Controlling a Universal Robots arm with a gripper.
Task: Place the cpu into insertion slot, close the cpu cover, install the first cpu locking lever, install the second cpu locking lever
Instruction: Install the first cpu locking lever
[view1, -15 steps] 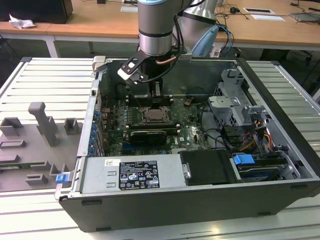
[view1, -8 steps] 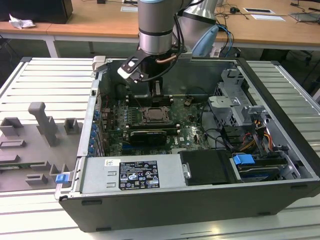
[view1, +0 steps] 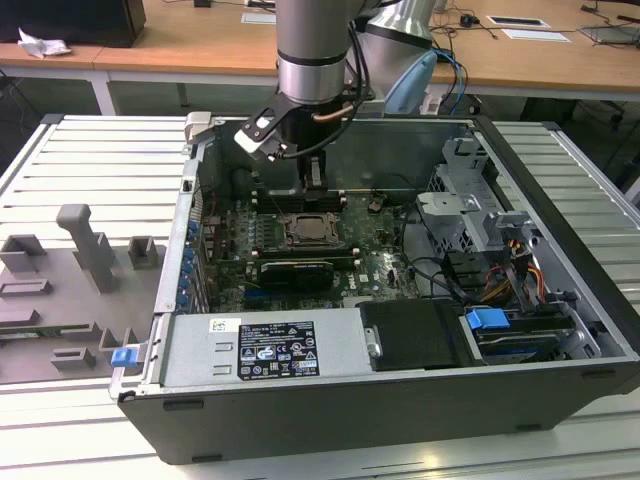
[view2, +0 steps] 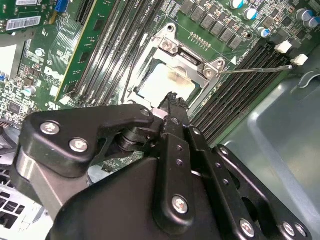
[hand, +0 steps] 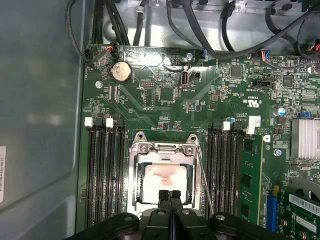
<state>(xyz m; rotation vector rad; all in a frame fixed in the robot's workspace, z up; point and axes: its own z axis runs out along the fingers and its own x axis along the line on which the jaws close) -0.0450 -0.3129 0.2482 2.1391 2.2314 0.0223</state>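
While the arm's gripper (view1: 312, 178) hangs down inside the open computer case (view1: 400, 415), I'd call this the lever stage. The case holds the green board (hand: 165, 105), and on it the insertion slot (hand: 131, 190) has the cpu (hand: 162, 180) sitting in it, pale top with a brownish smear. The cpu cover (hand: 162, 149) looks folded flat around it, so I'd say those two steps are done. One thin locking lever (hand: 205, 181) runs beside the memory slots (hand: 227, 170) and looks unhooked to me. The gripper's fingertips are pinched together with nothing between them, right at the cover's edge. Latching probably calls for pushing that rod down and tucking it sideways under its tab without scraping the board.
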